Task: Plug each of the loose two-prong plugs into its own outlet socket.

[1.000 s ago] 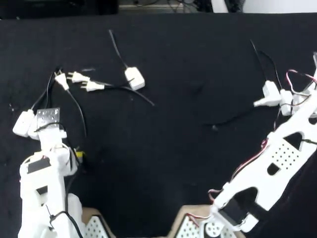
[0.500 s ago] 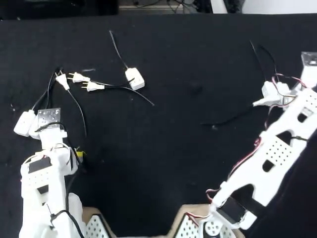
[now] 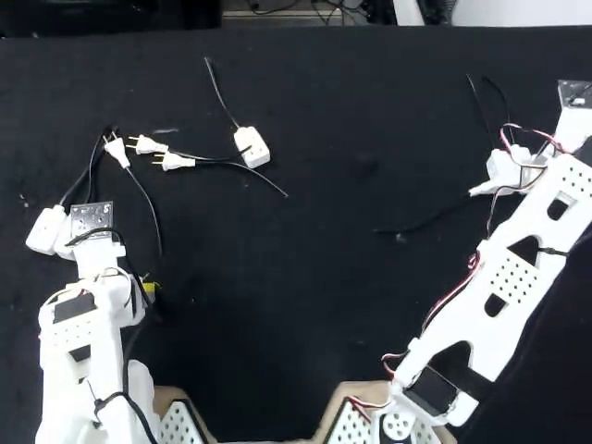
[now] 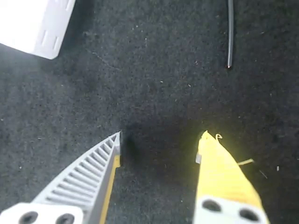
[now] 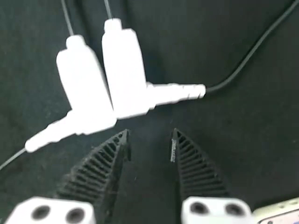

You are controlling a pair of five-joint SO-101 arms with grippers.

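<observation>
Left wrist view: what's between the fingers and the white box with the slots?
Just bare black table, as the left wrist view shows. The left gripper is open and clear of the white box.

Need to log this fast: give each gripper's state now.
Left gripper: open, holding nothing.
Right gripper: open, holding nothing.

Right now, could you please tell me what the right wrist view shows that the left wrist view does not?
The right wrist view has a white socket beside a second socket, each with a white plug joined to it. The left wrist view instead has a lone white socket with empty slots and a black cord end. Both share the black table and an open gripper holding nothing: the right gripper and the left gripper.
</observation>
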